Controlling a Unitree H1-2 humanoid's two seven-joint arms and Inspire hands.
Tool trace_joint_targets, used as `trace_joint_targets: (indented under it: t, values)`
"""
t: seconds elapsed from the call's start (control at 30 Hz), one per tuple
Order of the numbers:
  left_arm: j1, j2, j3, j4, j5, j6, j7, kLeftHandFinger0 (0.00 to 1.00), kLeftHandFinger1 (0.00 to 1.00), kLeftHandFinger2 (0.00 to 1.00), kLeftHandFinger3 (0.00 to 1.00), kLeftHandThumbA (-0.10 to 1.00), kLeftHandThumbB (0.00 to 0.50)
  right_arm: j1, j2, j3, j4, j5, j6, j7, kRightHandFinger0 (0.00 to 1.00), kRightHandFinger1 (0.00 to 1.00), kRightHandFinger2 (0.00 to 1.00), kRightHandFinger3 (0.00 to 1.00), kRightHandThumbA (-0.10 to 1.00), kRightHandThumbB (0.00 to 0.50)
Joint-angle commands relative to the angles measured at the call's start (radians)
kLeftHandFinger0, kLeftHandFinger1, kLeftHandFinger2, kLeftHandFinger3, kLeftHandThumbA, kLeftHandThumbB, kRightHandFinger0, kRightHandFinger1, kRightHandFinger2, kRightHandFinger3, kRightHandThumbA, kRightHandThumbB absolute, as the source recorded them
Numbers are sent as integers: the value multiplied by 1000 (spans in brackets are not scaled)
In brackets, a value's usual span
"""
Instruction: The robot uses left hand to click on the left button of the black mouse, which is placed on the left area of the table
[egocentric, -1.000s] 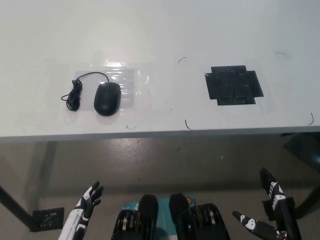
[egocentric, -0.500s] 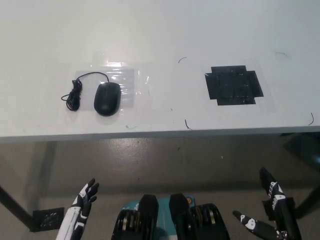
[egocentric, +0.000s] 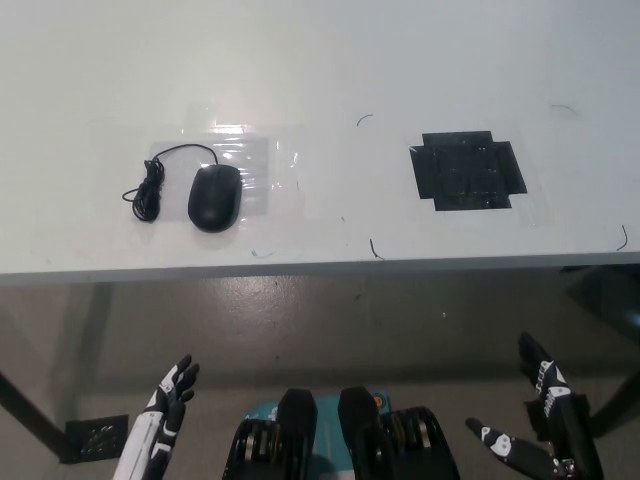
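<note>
A black mouse (egocentric: 215, 197) lies on the left part of the white table (egocentric: 320, 60), on a clear plastic patch, its cable (egocentric: 150, 185) bundled to its left. My white left hand (egocentric: 168, 395) hangs below the table's front edge at the lower left, open, fingers spread, far from the mouse. At the lower right, also below the table, my black right hand (egocentric: 545, 420) rests open, holding nothing.
A black taped square (egocentric: 467, 170) sits on the table's right half. Short black marks dot the tabletop near the front edge (egocentric: 376, 250). Grey floor and a table leg (egocentric: 30, 420) show beneath.
My left hand rose slightly from a second ago. The mouse and right hand stay put.
</note>
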Motion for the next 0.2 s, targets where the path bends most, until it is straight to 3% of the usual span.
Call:
trace_joint_targets:
  t: [0.0,0.17]
  values:
    - [-6,12,-6,-23,-27,-34,39,1000,1000,1000,1000,1000,113,-25,-8,5,-26,-2,-50,5,1000,1000,1000,1000,924,113]
    - [-9,8,2,-33,-59,1,42,1000,1000,1000,1000,1000,81,-34,-9,7,-20,-6,-50,-1,1000,1000,1000,1000,971,119]
